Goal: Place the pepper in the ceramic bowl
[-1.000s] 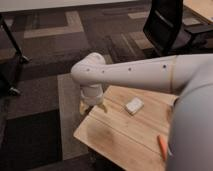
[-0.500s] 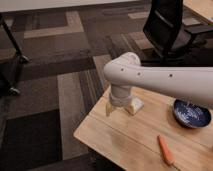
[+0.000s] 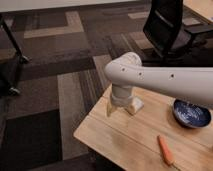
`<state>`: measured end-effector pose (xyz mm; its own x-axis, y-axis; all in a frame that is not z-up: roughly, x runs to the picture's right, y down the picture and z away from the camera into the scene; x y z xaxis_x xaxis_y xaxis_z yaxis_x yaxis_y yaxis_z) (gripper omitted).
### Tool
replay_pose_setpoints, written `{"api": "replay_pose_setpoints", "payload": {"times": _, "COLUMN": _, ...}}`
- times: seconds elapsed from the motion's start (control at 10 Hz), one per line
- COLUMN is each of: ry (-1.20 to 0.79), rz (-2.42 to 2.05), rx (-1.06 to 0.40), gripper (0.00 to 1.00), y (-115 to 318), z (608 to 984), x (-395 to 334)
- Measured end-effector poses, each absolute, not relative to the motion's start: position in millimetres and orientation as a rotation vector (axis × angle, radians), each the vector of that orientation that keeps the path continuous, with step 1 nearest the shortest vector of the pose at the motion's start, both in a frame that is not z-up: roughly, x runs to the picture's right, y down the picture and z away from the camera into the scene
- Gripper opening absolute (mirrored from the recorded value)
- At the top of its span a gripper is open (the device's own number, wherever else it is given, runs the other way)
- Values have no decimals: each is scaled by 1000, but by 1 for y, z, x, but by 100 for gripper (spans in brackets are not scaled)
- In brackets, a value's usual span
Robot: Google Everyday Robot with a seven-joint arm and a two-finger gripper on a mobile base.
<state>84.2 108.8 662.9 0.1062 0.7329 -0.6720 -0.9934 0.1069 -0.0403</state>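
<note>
Our end effector hangs low over the bench, well apart from the pepper; wide or narrow, we cannot tell. The pepper lies loose on the bench near the ceramic bowl, so we judge the carry short.

High single view, angled down onto table corner; arm close, parted fingers mid-frame

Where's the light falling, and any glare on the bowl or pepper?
Camera view: the table and arm are bright, the carpet darker; pale streaks inside the ceramic bowl may be glaze or glare; none on the pepper; the gripper hangs over the table's left edge.
</note>
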Motion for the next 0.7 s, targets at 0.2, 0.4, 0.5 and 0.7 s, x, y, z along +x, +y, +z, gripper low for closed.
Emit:
{"api": "replay_pose_setpoints", "payload": {"times": 0.2, "ry": 565, "rz": 1366, "rx": -564, "gripper": 65, "y": 114, "z": 667, "x": 112}}
{"api": "replay_pose_setpoints", "payload": {"times": 0.4, "ry": 497, "rz": 1318, "rx": -610, "gripper": 65, "y": 120, "z": 671, "x": 137}}
{"api": "replay_pose_setpoints", "payload": {"times": 0.5, "ry": 472, "rz": 1268, "rx": -631, "gripper": 65, "y": 124, "z": 668, "x": 156}}
{"api": "replay_pose_setpoints", "payload": {"times": 0.7, "ry": 495, "rz": 1259, "rx": -650, "gripper": 65, "y": 137, "z": 658, "x": 219}}
